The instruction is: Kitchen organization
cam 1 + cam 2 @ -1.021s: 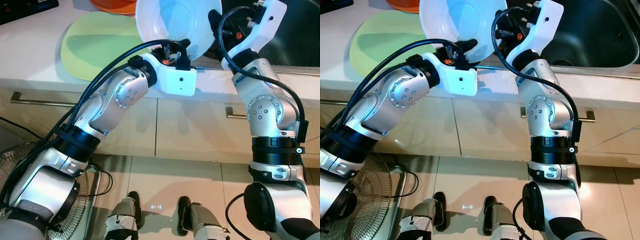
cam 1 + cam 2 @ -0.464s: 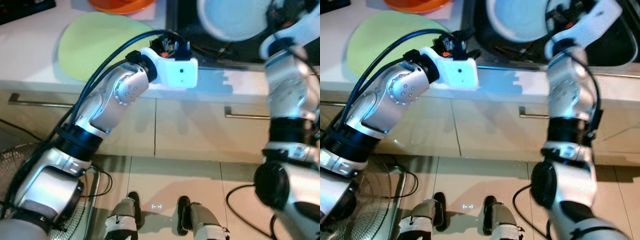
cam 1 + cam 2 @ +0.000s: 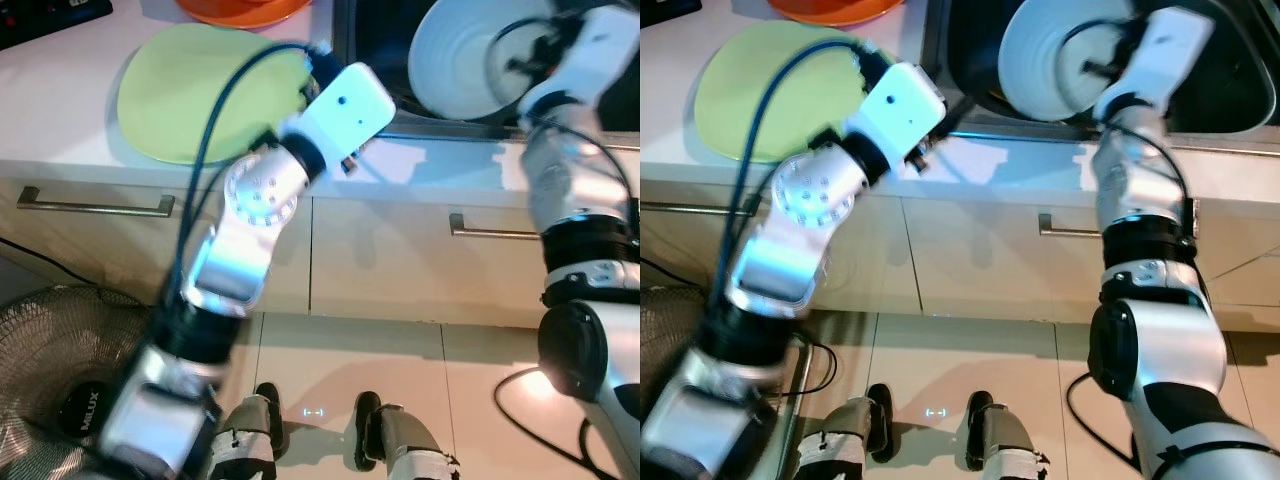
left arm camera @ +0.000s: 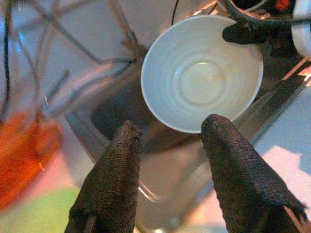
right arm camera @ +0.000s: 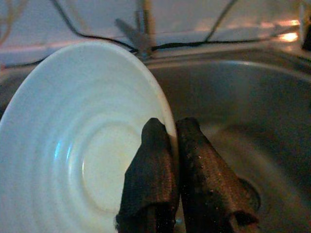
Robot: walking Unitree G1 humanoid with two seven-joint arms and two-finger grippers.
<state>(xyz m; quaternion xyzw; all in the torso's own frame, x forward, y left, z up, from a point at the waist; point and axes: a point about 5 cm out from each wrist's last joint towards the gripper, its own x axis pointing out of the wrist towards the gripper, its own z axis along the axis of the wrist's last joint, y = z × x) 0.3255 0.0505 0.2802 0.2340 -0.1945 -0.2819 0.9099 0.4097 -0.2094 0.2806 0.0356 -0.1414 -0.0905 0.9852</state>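
Note:
A white bowl hangs tilted over the steel sink, with my right gripper shut on its rim. In the right wrist view the two black fingers pinch the rim of the white bowl from both sides. My left gripper is open and holds nothing; it hovers above the counter edge beside the sink, looking toward the white bowl. A pale green plate lies flat on the counter to the left.
An orange dish sits behind the green plate at the counter's back. Cabinet drawers with metal handles run below the counter. A floor fan stands at the lower left. My feet are on the tiled floor.
My right gripper has carried the bowl from above the counter edge over into the sink. My left gripper let go of it and turned in place over the counter edge.

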